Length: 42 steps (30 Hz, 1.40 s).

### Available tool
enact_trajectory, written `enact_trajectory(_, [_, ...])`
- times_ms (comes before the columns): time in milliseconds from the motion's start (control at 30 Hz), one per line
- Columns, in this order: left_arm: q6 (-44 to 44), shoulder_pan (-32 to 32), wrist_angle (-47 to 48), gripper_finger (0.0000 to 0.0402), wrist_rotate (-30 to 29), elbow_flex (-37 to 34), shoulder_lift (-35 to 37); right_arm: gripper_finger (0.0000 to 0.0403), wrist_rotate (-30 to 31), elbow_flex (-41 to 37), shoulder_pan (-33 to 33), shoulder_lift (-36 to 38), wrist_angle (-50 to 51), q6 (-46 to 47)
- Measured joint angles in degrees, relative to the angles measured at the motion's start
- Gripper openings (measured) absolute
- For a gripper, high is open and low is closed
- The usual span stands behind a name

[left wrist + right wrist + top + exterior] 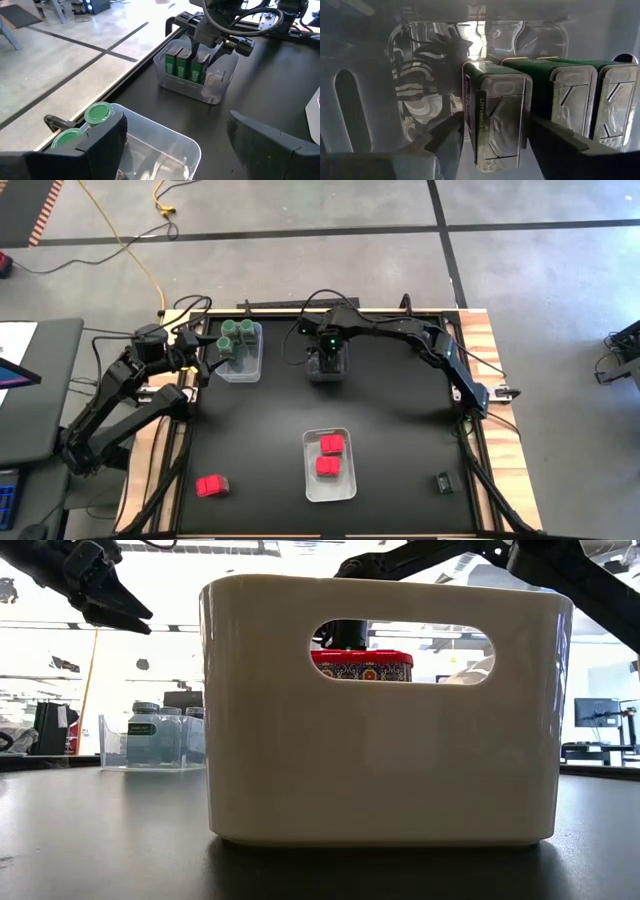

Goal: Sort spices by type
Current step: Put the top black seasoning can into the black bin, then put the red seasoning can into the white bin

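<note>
My right gripper point(495, 147) reaches down into the clear bin point(328, 372) at the table's far middle and is shut on a dark green box point(495, 120). Two more such boxes point(570, 100) stand beside it. My left gripper point(185, 150) hovers open over the left edge of the clear bin point(238, 365) at the far left. That bin holds green-lidded jars point(98, 112). Two red packets point(329, 455) lie in the white bin point(310, 480) at the near middle. Another red packet point(212, 485) and one dark box point(443, 482) lie on the table. My right gripper pinches the dark green box by its two broad sides point(470, 125), one finger point(447, 140) on each. The fingers come from above, pointing down into the bin. The box stands upright in line with the other two point(200, 65). I cannot tell if its bottom rests on the bin floor.
The black mat point(400, 430) has bare room between the bins and at the near right. The white bin point(380, 710) fills the low view, with a red packet point(362, 665) showing through its handle slot. Cables run along the far edge.
</note>
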<state>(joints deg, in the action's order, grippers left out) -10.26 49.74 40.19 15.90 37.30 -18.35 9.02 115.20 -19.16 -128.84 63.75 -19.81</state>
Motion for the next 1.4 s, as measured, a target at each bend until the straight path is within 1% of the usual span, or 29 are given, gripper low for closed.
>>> enact_trajectory(233, [0.00,0.00,0.00,0.0324,0.00,0.00,-0.02,0.0255,-0.02,0.00,-0.28,0.48,0.19,0.20])
enact_trajectory(433, [0.00,0.02,0.02,0.0324,0.00,0.00,-0.02,0.0255,-0.13,-0.04,-0.91,2.26,1.14,4.10])
enact_trajectory(733, [-0.02,0.00,-0.05,0.0324,0.00,0.00,-0.01,0.0255,-0.20,-0.04,-2.92,9.69,5.10,13.10])
enact_trajectory(867, [-0.01,0.02,-0.05,0.0324,0.00,0.00,-0.02,0.0255,-0.20,-1.28,-3.61,13.80,4.22,16.31])
enact_trajectory(967, [-0.02,0.02,-0.05,0.0324,0.00,0.00,-0.02,0.0255,-0.20,-5.35,-3.55,17.63,2.90,18.02])
enact_trajectory(1067, [-0.02,0.00,-0.09,0.0324,0.00,0.00,0.00,0.0255,-0.20,-11.33,-3.50,21.85,0.91,21.42])
enact_trajectory(1233, [0.22,0.00,-0.12,0.0324,0.00,0.00,0.00,0.0255,-0.17,-24.04,-3.38,30.52,-4.32,29.88])
enact_trajectory(1400, [2.84,0.00,-0.66,0.0324,-0.85,0.00,-0.02,0.0255,-0.15,-37.48,-1.19,40.00,-10.24,40.80])
